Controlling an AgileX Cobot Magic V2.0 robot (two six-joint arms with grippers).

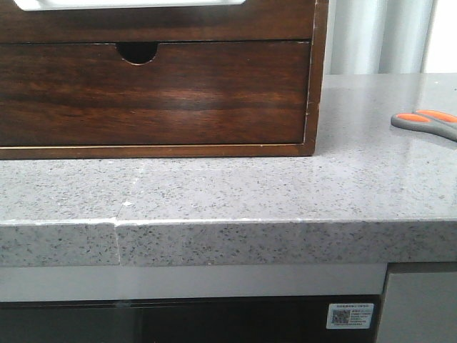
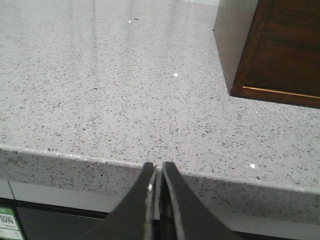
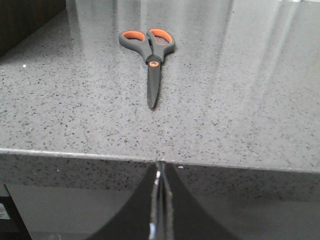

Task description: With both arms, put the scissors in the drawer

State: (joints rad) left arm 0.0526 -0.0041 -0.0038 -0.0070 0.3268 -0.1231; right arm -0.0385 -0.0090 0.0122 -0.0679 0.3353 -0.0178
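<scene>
The scissors (image 3: pixel 149 55), grey handles with orange lining, lie flat on the speckled grey counter, blades shut and pointing toward the counter's front edge. In the front view only their handles (image 1: pixel 427 123) show at the right border. The dark-brown drawer (image 1: pixel 153 96), with a half-round notch in its top edge, is closed in its wooden frame at the left. My right gripper (image 3: pixel 159 167) is shut and empty, below the counter's front edge, in line with the scissors' tip. My left gripper (image 2: pixel 157 167) is shut and empty at the counter edge. Neither arm shows in the front view.
The wooden frame (image 1: pixel 318 78) stands on the counter (image 1: pixel 235 186); its corner shows in the left wrist view (image 2: pixel 280 55). Below the counter's front edge (image 1: pixel 235 243) is a dark appliance front with a white QR label (image 1: pixel 350 315).
</scene>
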